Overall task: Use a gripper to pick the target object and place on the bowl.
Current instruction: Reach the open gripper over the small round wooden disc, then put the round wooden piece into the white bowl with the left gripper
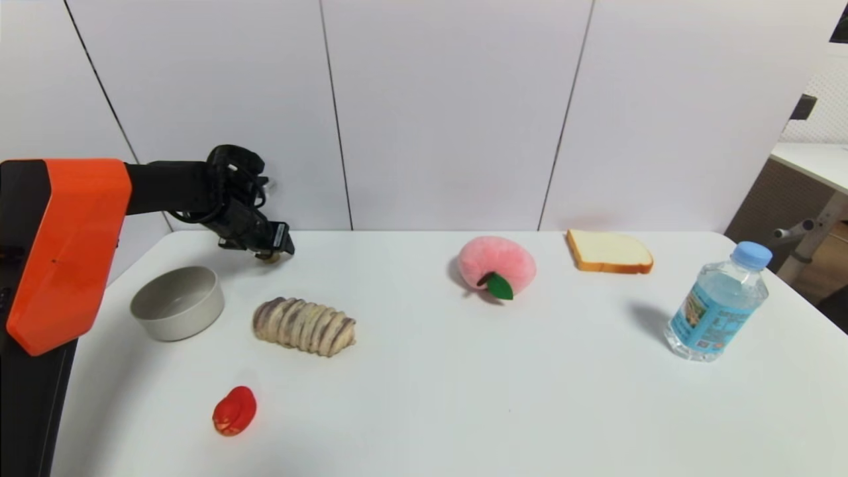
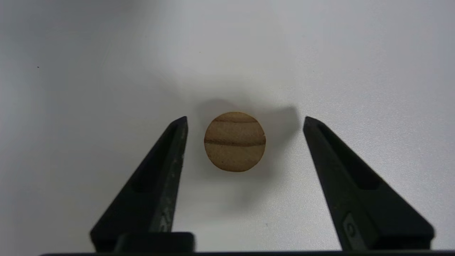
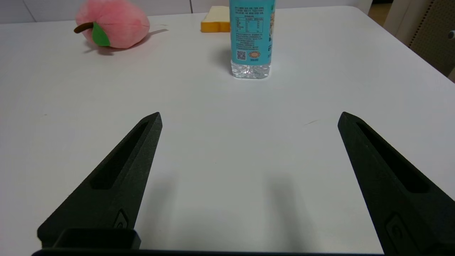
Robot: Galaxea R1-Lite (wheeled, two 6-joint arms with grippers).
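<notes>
The target object [image 2: 235,141] is a small tan-brown round nugget with darker bands, lying on the white table. In the head view it [image 1: 271,258] peeks out just under the claw. My left gripper [image 2: 245,121] is open and straddles it, one fingertip on each side, neither touching. In the head view the left gripper [image 1: 265,244] hangs over the far left of the table. The beige-grey bowl [image 1: 177,303] stands in front of and left of it, empty. My right gripper [image 3: 249,115] is open and empty, low over bare table; it does not show in the head view.
A striped bread roll [image 1: 304,325] lies right of the bowl. A small red piece [image 1: 234,411] lies near the front. A pink plush peach [image 1: 496,265], a bread slice [image 1: 609,252] and a water bottle [image 1: 718,303] stand to the right.
</notes>
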